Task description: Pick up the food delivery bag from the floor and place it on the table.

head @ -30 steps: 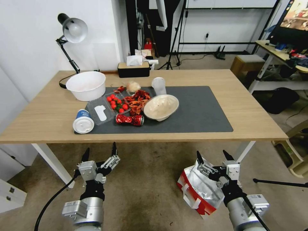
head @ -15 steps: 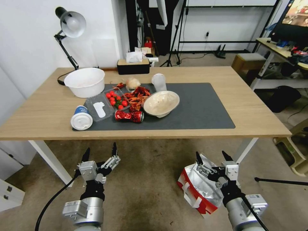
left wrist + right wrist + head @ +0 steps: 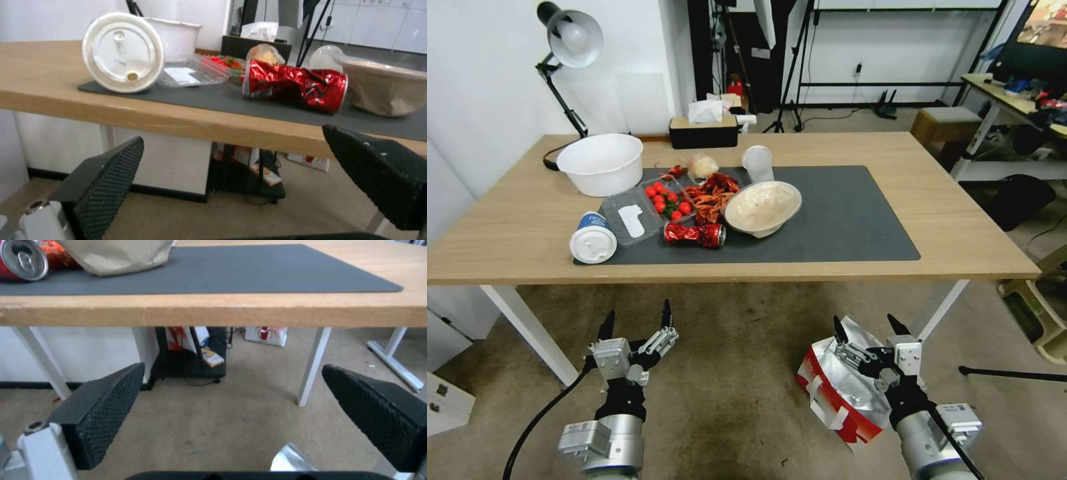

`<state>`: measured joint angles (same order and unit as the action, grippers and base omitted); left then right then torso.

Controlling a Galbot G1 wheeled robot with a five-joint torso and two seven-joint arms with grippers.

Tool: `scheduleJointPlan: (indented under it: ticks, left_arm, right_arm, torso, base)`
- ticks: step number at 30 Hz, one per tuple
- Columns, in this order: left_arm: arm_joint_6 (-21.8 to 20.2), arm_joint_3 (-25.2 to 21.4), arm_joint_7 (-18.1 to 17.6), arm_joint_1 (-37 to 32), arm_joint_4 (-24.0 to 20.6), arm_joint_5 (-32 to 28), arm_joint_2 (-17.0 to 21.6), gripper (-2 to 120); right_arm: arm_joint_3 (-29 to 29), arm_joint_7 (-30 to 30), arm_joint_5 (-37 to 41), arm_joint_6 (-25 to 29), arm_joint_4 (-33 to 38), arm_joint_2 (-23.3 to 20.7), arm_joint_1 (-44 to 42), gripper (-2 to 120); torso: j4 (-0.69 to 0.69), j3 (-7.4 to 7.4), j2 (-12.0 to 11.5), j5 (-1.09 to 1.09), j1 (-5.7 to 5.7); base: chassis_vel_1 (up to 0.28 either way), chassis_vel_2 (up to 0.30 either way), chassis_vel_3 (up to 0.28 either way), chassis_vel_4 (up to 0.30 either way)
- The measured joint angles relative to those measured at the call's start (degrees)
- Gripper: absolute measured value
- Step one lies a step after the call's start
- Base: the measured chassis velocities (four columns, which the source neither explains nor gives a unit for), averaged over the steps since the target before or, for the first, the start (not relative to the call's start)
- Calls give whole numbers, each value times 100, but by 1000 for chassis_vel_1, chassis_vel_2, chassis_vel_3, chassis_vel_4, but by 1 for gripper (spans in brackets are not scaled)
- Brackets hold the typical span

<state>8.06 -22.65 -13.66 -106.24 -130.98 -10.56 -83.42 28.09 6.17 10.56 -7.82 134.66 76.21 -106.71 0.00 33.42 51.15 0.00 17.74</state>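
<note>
The red-and-white foil-lined paper delivery bag (image 3: pixel 842 388) lay on the brownish carpet floor (image 3: pixel 734 373), just beneath the right gripper (image 3: pixel 870 327), whose jaws were spread wide and empty. The left gripper (image 3: pixel 636 317) hovered likewise agape before the light-wood table (image 3: pixel 960 227).

One bag (image 3: pixel 840 387) on floor (image 3: pixel 734 373). On tabletop (image 3: pixel 960 233): one mat (image 3: pixel 840 227), two bowls (image 3: pixel 600 162) (image 3: pixel 762 207), one can (image 3: pixel 695 234), two cups (image 3: pixel 592 239), one lamp (image 3: pixel 567 40), one tissue box (image 3: pixel 704 131), one tray (image 3: pixel 634 222). Two grippers (image 3: pixel 635 325) (image 3: pixel 868 328).
</note>
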Motion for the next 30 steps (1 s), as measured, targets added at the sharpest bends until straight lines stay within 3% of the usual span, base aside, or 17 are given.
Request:
scheduleJointPlan:
  ticks: [30]
  left_arm:
    - [-5, 19, 41, -110, -60, 95, 28, 100]
  right_arm:
    - [-9, -84, -9, -114, 52, -10, -58, 100]
  torso:
    - [0, -457, -789, 0, -333]
  base:
    - [0, 0, 0, 0]
